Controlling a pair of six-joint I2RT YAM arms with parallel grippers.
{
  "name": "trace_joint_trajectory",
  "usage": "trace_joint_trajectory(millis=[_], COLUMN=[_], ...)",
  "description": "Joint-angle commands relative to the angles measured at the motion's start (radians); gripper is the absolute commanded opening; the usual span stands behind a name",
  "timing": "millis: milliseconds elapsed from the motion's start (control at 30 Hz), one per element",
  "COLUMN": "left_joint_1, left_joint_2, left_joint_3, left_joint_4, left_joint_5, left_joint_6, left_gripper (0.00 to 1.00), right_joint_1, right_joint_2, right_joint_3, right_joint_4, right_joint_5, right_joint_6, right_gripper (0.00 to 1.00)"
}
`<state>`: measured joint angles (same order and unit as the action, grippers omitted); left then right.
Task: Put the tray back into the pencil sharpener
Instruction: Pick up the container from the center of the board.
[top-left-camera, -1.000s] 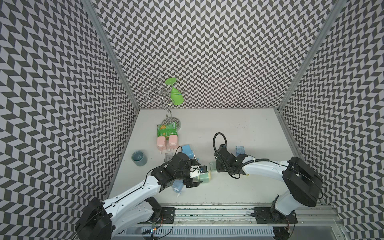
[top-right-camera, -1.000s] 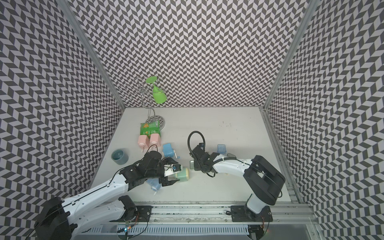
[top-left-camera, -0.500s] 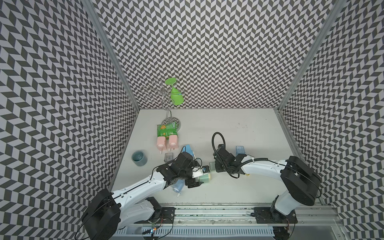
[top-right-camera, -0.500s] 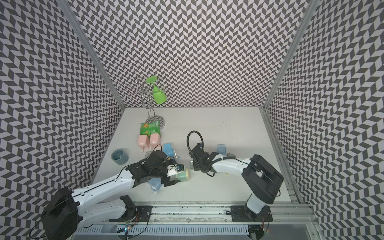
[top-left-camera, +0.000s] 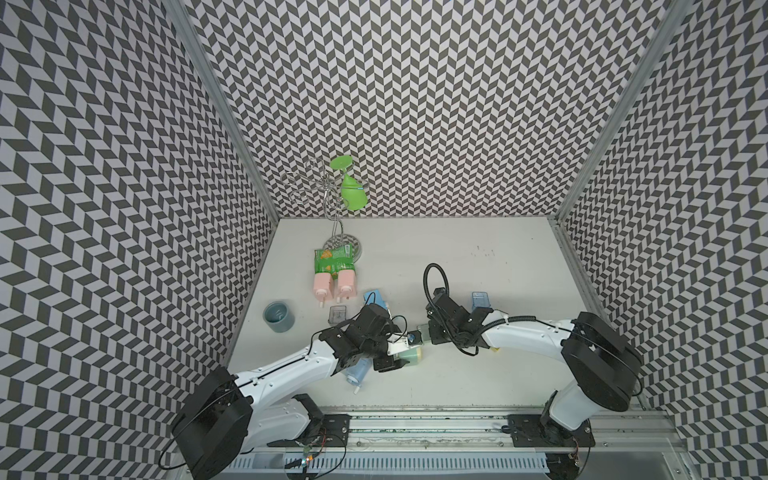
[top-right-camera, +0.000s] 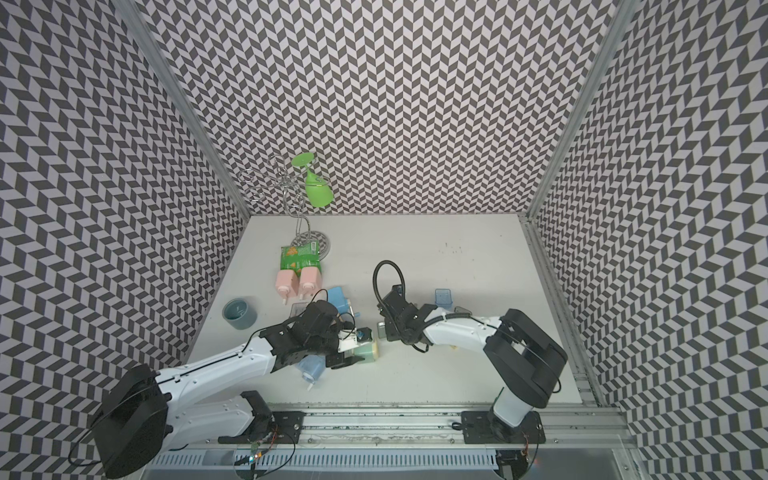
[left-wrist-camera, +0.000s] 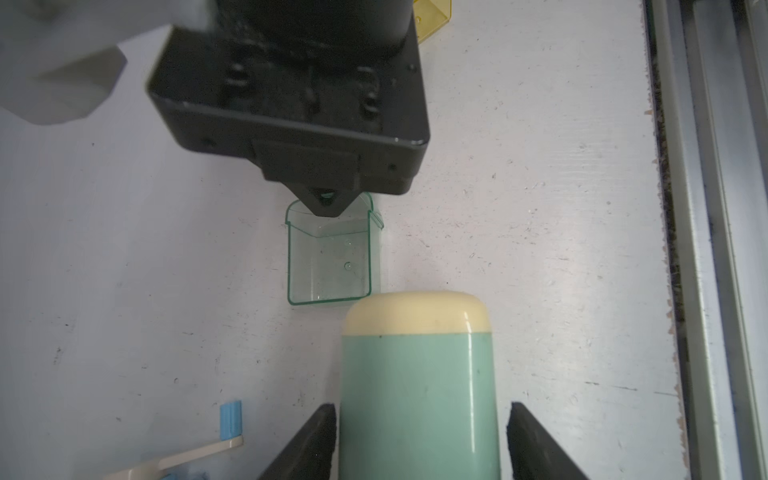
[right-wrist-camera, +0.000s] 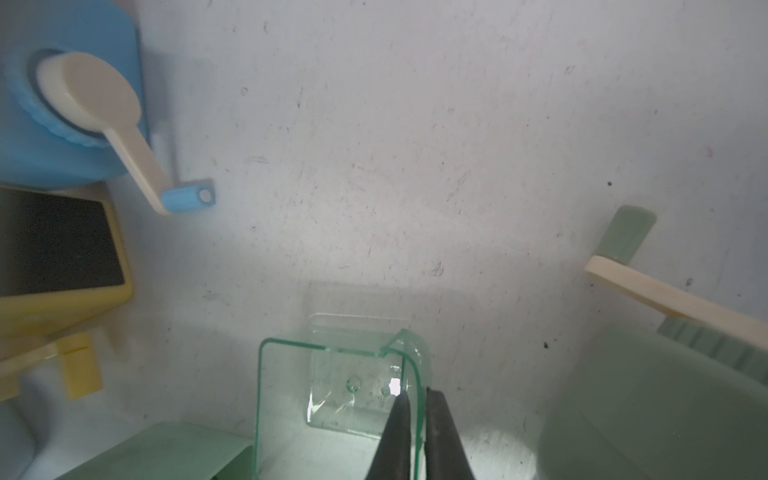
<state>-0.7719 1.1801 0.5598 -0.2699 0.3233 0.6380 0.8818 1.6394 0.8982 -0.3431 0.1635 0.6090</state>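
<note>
The pencil sharpener (left-wrist-camera: 415, 374) is pale green with a cream end and lies on its side near the table's front (top-left-camera: 409, 356). My left gripper (left-wrist-camera: 422, 409) straddles its body. One finger (left-wrist-camera: 320, 432) touches it and the other stands a little off, so the jaws are open. The tray (left-wrist-camera: 332, 257) is a clear, green-tinted box just beyond the cream end and offset to one side. My right gripper (right-wrist-camera: 417, 395) is shut on one wall of the tray (right-wrist-camera: 332, 374). In both top views the two grippers meet at the table's middle front, right gripper (top-left-camera: 428, 334), tray (top-right-camera: 381, 330).
A blue sharpener (top-left-camera: 374, 301) and a yellow one (right-wrist-camera: 62, 257) lie close by. A blue tray (top-left-camera: 479, 300), a clear tray (top-left-camera: 336, 314), a grey cup (top-left-camera: 278, 316), two pink sharpeners (top-left-camera: 334, 284), a green bag (top-left-camera: 334, 259) and a wire rack (top-left-camera: 316, 187) stand further off.
The left gripper's jaws have narrowed around the green sharpener. The right gripper has edged the tray slightly toward the sharpener's cream end.
</note>
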Motion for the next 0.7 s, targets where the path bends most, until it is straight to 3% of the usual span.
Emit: trace_joint_trajectory(millis=[0,667], left_joint_1=[-0.004,-0.005], left_joint_2=[0.021,0.035], left_joint_3=[0.023,0.000], left_joint_4=[0.021,0.046], left_joint_5=[0.011,0.008], left_joint_6=[-0.015,-0.046], left_gripper=[0.66,0.51], right_joint_1=[0.006,0.012], right_joint_2=[-0.018,-0.116], right_joint_3=[-0.010,-0.108], right_joint_4=[0.045,0.047], right_joint_5=[0.002,-0.035], right_joint_6=[-0.008,0.011], right_gripper=[0.11,0.09])
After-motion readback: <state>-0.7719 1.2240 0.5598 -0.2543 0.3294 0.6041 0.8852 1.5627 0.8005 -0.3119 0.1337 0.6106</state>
